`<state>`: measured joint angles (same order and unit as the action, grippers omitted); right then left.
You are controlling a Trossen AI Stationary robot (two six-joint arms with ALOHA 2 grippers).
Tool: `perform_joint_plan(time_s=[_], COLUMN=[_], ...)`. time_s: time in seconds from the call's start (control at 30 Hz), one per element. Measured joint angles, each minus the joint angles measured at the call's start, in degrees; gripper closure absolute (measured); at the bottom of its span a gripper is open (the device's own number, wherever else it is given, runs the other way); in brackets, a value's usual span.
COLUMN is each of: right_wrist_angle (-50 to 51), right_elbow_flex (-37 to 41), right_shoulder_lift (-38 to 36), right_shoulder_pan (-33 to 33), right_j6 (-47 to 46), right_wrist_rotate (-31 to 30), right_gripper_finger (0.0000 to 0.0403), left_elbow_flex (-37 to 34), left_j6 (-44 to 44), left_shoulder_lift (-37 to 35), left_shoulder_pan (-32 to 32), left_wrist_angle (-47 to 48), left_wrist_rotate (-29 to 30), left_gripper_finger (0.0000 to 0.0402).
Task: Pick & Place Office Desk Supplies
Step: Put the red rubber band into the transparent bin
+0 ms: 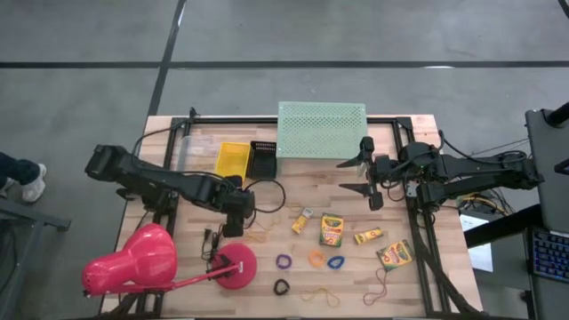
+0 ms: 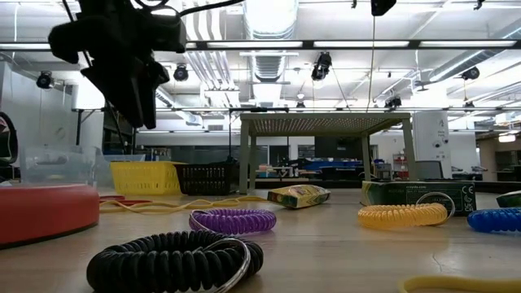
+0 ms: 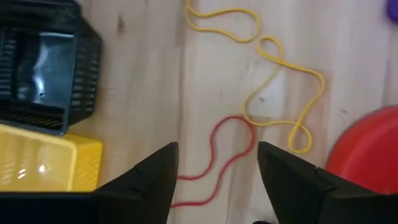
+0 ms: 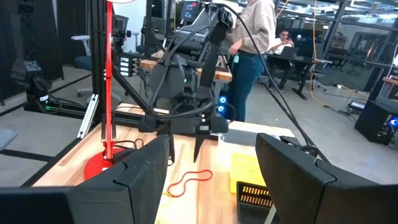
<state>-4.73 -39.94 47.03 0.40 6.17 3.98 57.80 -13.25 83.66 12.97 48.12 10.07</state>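
Hovering over a red band (image 3: 214, 155) and a yellow band (image 3: 280, 81) near the bins, the left gripper (image 3: 214, 171) stands wide and empty, the right gripper (image 1: 363, 178) likewise waits spread, crayon boxes (image 1: 332, 229) and loops (image 1: 284, 261) lie mid-table, and thin bands there barely show.

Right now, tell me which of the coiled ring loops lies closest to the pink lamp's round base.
The purple ring loop, just right of the lamp base. The black loop is lower, and the orange and blue loops lie farther right.
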Motion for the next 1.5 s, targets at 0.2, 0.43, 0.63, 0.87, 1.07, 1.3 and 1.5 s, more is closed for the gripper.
perform_joint_plan(time_s=[0.2,0.43,0.63,0.87,1.07,1.3,1.5], right_wrist_angle=[0.0,0.0,0.0,0.0,0.0,0.0,0.0], right_elbow_flex=[0.0,0.0,0.0,0.0,0.0,0.0,0.0], right_shoulder_lift=[0.02,0.02,0.02,0.02,0.02,0.02,0.02], right_shoulder_pan=[0.0,-0.02,-0.01,-0.02,-0.02,0.0,0.0], right_j6=[0.0,0.0,0.0,0.0,0.0,0.0,0.01], right_wrist_rotate=[0.0,0.0,-0.01,0.0,0.0,0.0,0.0], right_gripper_finger=[0.0165,0.0165,0.0165,0.0165,0.0165,0.0165,0.0165], left_elbow_flex=[-2.39,-8.52,-11.51,-15.51,-18.04,-21.03,-23.64], left_j6=[4.34,2.99,7.88,10.34,13.34,13.51,13.35], left_shoulder_lift=[0.15,0.13,0.09,0.09,0.09,0.09,-0.15], left_shoulder_pan=[-0.06,-2.63,-3.37,-4.6,-5.66,-5.94,-6.2], left_wrist_angle=[-3.17,-6.9,-9.68,-13.87,-17.15,-20.1,-23.86], left_wrist_rotate=[-5.9,-6.26,-8.85,-9.3,-10.34,-8.89,-8.86], left_gripper_finger=[0.0183,0.0195,0.0207,0.0215,0.0216,0.0223,0.0231])
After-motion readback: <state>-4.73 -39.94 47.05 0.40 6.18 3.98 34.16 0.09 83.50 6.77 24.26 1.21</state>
